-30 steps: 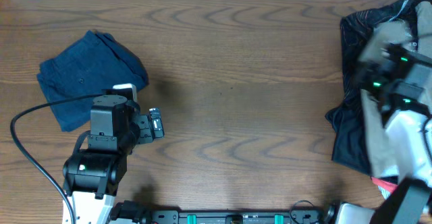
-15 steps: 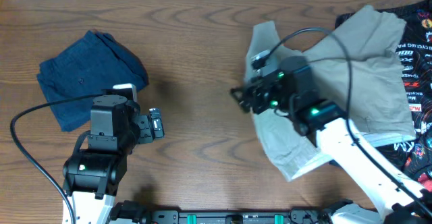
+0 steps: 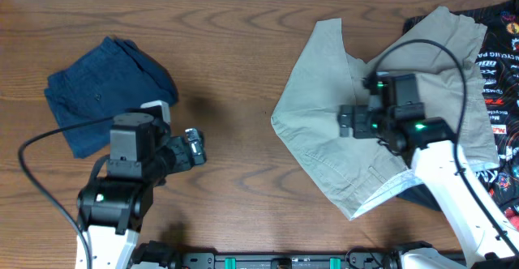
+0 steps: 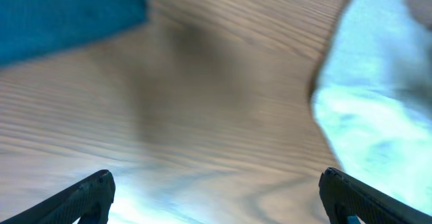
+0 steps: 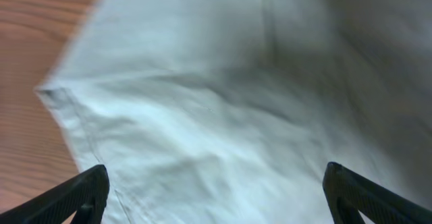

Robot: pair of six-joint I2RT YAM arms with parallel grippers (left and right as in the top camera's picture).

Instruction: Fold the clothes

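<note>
Beige shorts [image 3: 324,131] lie spread and rumpled on the right half of the table, also filling the right wrist view as pale cloth [image 5: 223,109]. My right gripper [image 3: 347,121] hovers over them, open, with nothing between its fingertips [image 5: 81,193]. A folded blue garment [image 3: 101,95] rests at the far left, seen as a blue patch [image 4: 67,11] in the left wrist view. My left gripper [image 3: 195,146] stands open over bare wood right of that garment, its fingertips [image 4: 94,190] wide apart. The beige shorts' edge [image 4: 378,102] shows at the right of that view.
A dark printed garment [image 3: 499,66] lies under and beside the shorts at the right edge of the table. Bare wood [image 3: 235,74] lies between the blue garment and the shorts. Black cables loop from both arms.
My right gripper dragged the beige shorts leftward onto the table, opened and let them go, then drew back to the right over them. The left gripper edged slightly right.
</note>
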